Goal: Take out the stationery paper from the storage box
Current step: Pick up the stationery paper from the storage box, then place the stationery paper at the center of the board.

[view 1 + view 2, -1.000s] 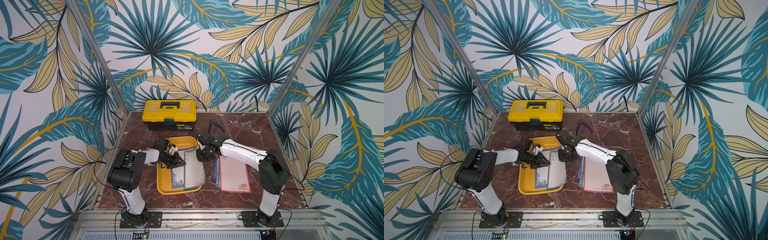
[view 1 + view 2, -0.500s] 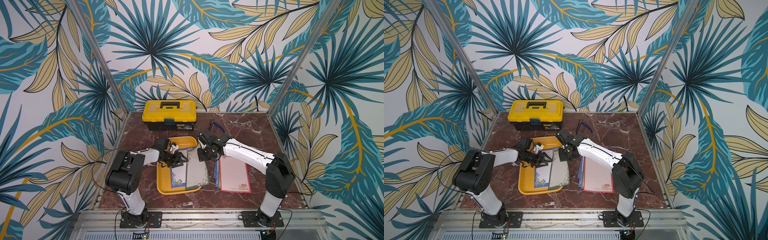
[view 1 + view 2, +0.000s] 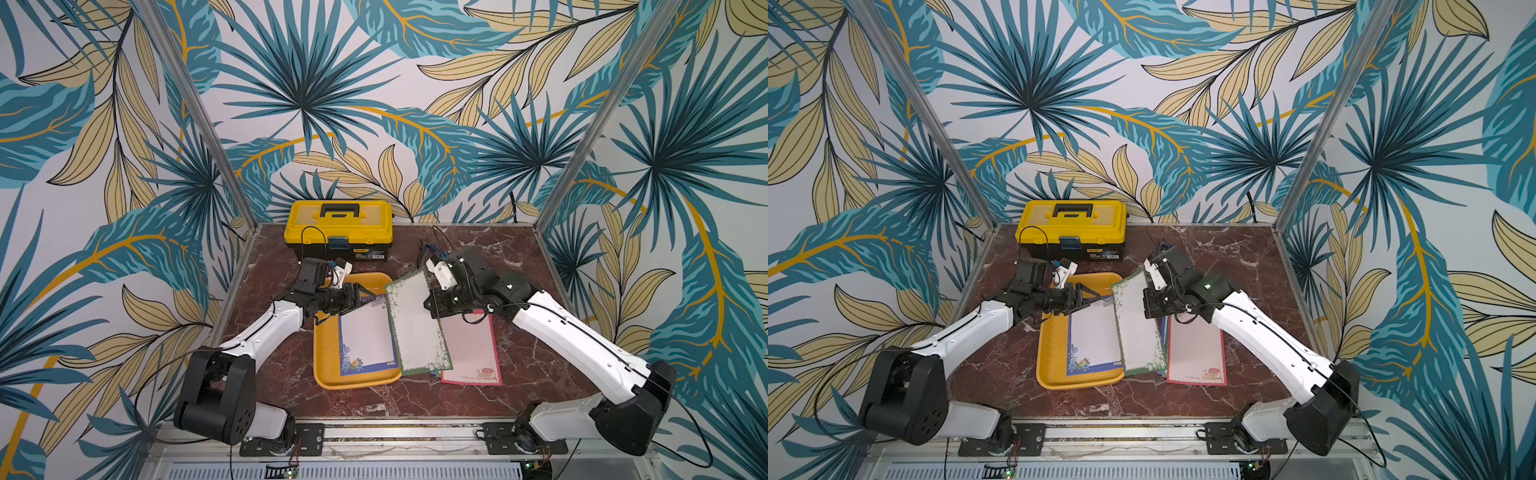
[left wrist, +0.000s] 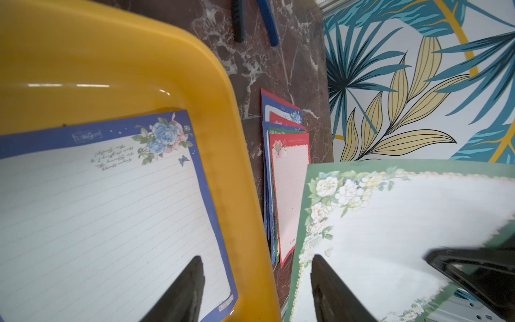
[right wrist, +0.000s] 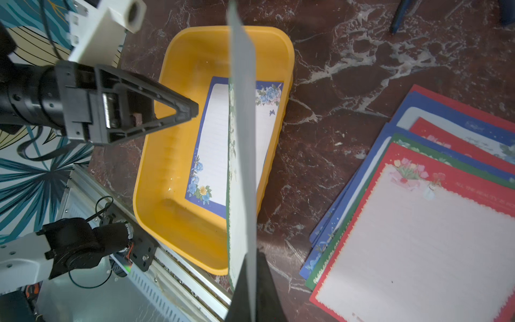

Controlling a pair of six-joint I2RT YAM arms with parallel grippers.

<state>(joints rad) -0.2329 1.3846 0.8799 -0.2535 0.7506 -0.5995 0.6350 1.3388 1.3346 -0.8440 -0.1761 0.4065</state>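
Orange-yellow plastic forms the storage box (image 3: 328,353), a shallow tray sitting left of centre on a dark red marble counter (image 3: 528,374). One piece of the stationery paper, a blue-bordered sheet (image 3: 365,336) printed with roses, lies flat inside it, so the job looks unfinished. The right hand (image 3: 430,305) is pressed together on the far right edge of a green-bordered sheet (image 3: 415,324), pinching it so the far end is raised and the paper slants across the box's right rim. Thin paper is easiest to carry by an edge. Just right of the box, a fanned pile (image 3: 471,345) topped by a red-bordered page appears to be where removed sheets are collected, and the green one partly overlaps it. The left hand (image 3: 365,299) hovers over the box's far end with fingers spread, holding nothing. It is likely there because it has just passed the green sheet to the right hand.
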